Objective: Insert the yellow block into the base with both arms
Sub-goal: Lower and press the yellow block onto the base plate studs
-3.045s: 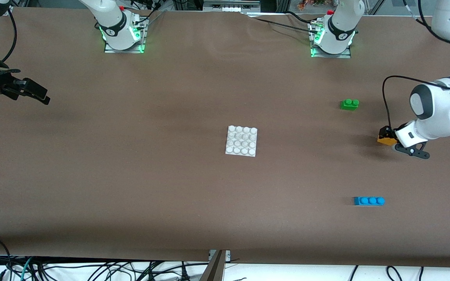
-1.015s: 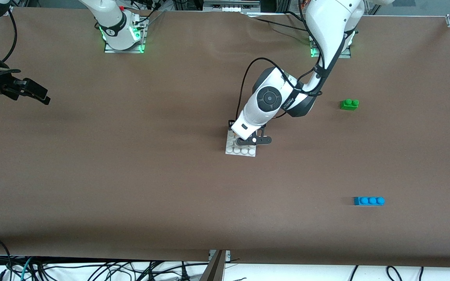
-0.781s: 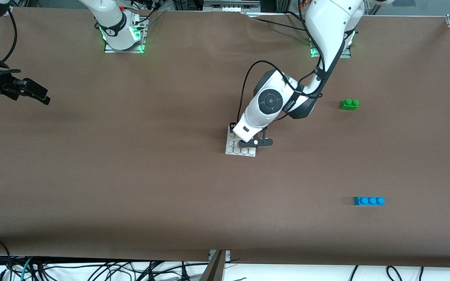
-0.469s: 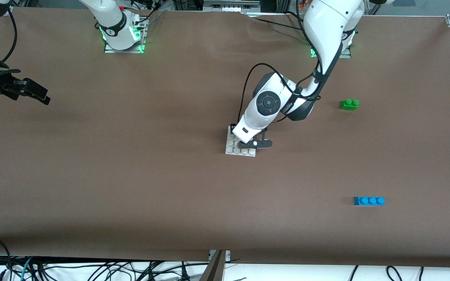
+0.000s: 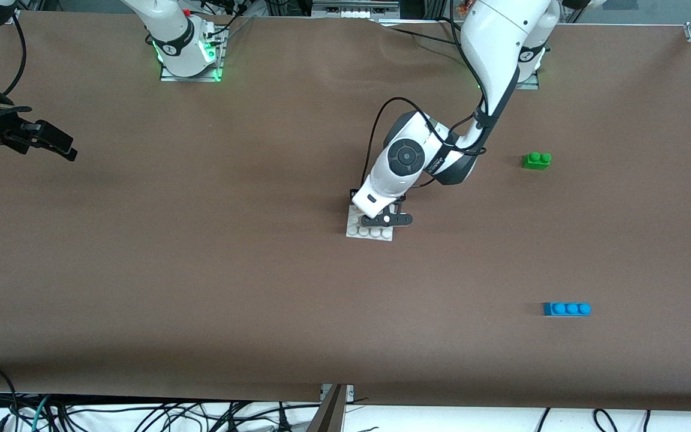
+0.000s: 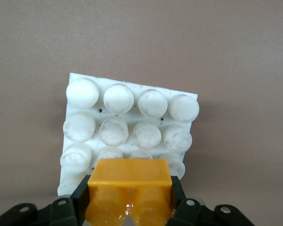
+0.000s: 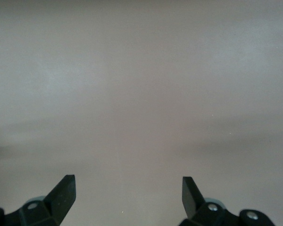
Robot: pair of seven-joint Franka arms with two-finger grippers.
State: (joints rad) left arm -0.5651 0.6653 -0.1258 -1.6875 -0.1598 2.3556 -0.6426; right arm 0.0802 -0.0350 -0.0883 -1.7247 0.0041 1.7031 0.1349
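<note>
yellow block clamped in left jaws | over base

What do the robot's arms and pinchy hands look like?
Both arms are white and rounded. The left arm has dark grey joints, a round dark cap and a looping black cable. The left gripper and right gripper are black, with small silver screws. Green lights glow at the bases.

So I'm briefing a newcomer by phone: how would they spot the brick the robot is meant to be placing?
Find the white studded base at the middle of the brown table. Over it hangs the left claw, shut on the yellow block. It is the only yellow brick; the green brick and blue brick lie loose toward the left arm's end.
</note>
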